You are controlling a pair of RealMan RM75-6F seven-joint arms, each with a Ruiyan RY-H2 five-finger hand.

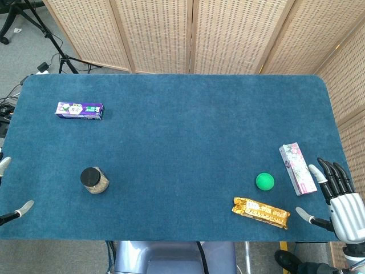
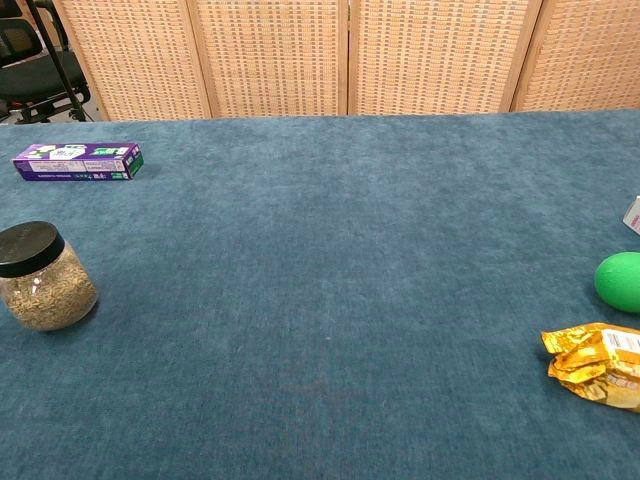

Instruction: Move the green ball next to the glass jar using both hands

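The green ball [image 1: 264, 181] lies on the blue table at the right front; the chest view shows the ball [image 2: 620, 281] at its right edge. The glass jar [image 1: 94, 180] with a black lid and grainy filling stands at the left front, also seen as the jar [image 2: 40, 276] in the chest view. My right hand [image 1: 336, 197] hovers at the table's right edge, fingers spread and holding nothing, a short way right of the ball. Only fingertips of my left hand [image 1: 12, 194] show at the left edge, apart from each other and well left of the jar.
A gold snack bar [image 1: 260, 212] lies just in front of the ball. A pink-white box [image 1: 297, 168] lies between the ball and my right hand. A purple box [image 1: 79, 110] sits at the far left. Wicker screens stand behind the table [image 1: 182, 125].
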